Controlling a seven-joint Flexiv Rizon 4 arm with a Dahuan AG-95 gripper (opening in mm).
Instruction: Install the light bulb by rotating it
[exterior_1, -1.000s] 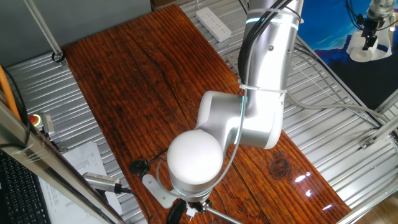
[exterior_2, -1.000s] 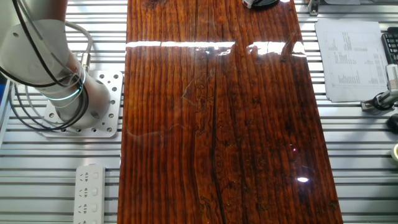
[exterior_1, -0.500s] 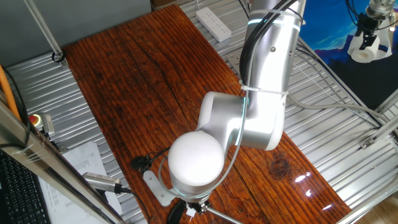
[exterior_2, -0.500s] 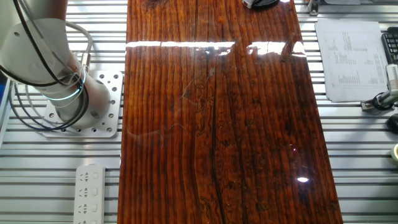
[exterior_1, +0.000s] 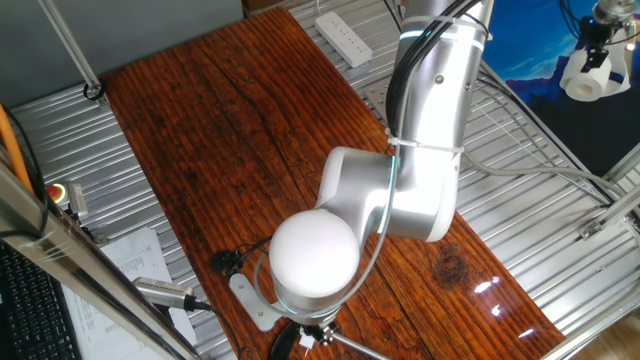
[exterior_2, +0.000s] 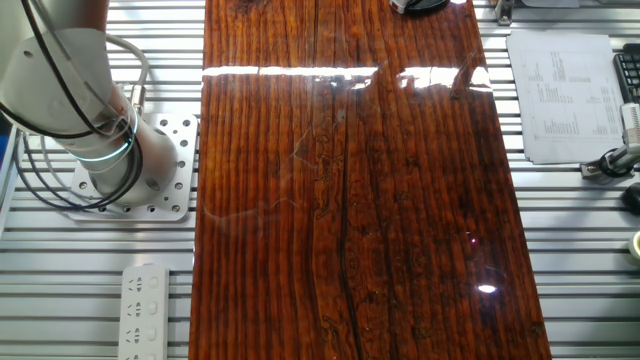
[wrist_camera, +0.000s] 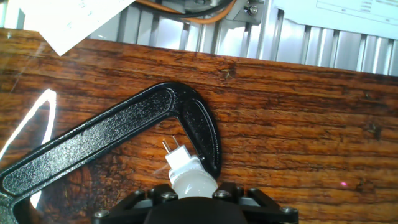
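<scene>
Two short metal pins stick out of the pale base of the light bulb (wrist_camera: 188, 176), which shows best in the hand view, low in the frame at about 6 o'clock, its dome disappearing into the dark housing of the gripper (wrist_camera: 196, 202). The fingers are hidden behind that housing, so I cannot tell for certain how they stand, though the bulb looks carried there. The pins point toward 11 o'clock and hover just beside the bend of a black clamp-like bracket (wrist_camera: 112, 137) lying on the wooden worktop (wrist_camera: 298, 137).

Almost nothing has changed over the last second: the arm (exterior_1: 425, 140) sits as it did, with only the faintest shift near its upper link. By my reading, the approach has paused before the bulb meets any socket, and a white power strip with sockets is visible.

One fixed view shows the bulb's pale base just below the arm's white joint cap (exterior_1: 314, 252); the other fixed view shows bare wood and the arm's base (exterior_2: 120, 165).
</scene>
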